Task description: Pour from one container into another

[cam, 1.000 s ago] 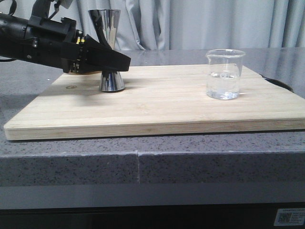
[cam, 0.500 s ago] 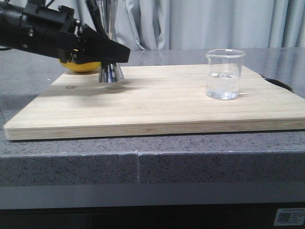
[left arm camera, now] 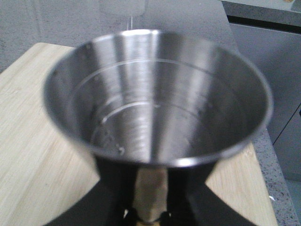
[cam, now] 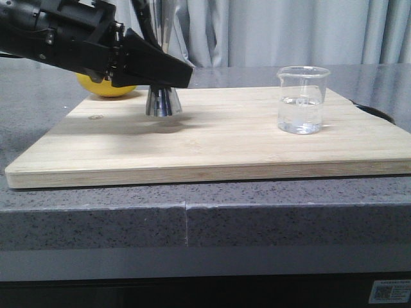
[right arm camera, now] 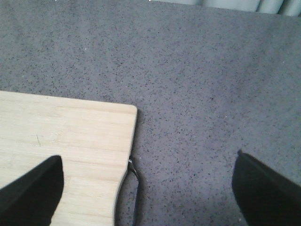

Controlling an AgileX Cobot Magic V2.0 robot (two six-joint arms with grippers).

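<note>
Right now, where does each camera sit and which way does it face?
Front: faces forward over the cutting board; left pincer holds the jigger, beaker standing apart.
Left wrist: looks into the jigger's cup.
Right wrist: looks down on the counter; open fingertips show.
All three share the board.

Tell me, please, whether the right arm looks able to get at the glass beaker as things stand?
Probably yes. The right gripper is open and empty over the board's edge, the beaker stands alone on the wooden board, and the left gripper holds the jigger well away from it.
</note>
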